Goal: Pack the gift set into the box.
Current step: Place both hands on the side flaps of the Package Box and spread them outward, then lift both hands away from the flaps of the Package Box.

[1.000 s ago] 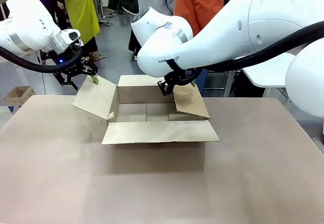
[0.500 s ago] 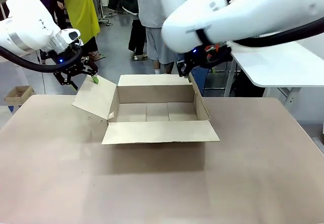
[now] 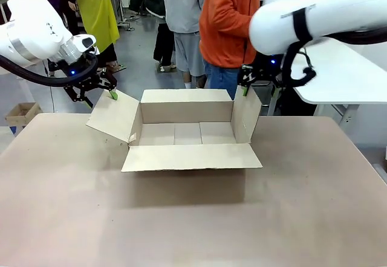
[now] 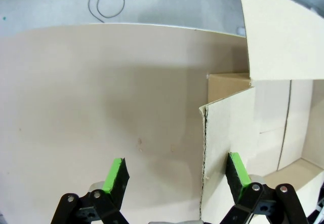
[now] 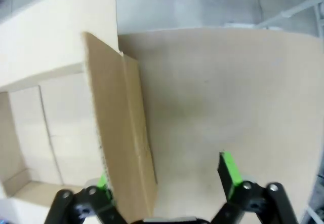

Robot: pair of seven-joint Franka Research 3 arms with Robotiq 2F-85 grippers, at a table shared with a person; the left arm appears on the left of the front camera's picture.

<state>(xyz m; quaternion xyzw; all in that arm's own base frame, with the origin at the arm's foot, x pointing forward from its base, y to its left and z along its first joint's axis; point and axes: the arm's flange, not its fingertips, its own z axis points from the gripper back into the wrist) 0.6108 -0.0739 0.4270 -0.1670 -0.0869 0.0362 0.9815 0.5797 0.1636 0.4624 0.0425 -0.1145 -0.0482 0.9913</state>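
The front camera sits raised at the near edge of the bench, facing across it to the open box near the far edge and the people beyond. Each wrist camera looks steeply down, close over one end of the box, past the left tool or the right tool. All three views share the box's inside and bare bench.

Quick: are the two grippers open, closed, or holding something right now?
Left gripper: open, straddling the left flap of the large brown corrugated cardboard box.
Right gripper: open, straddling the box's right flap.
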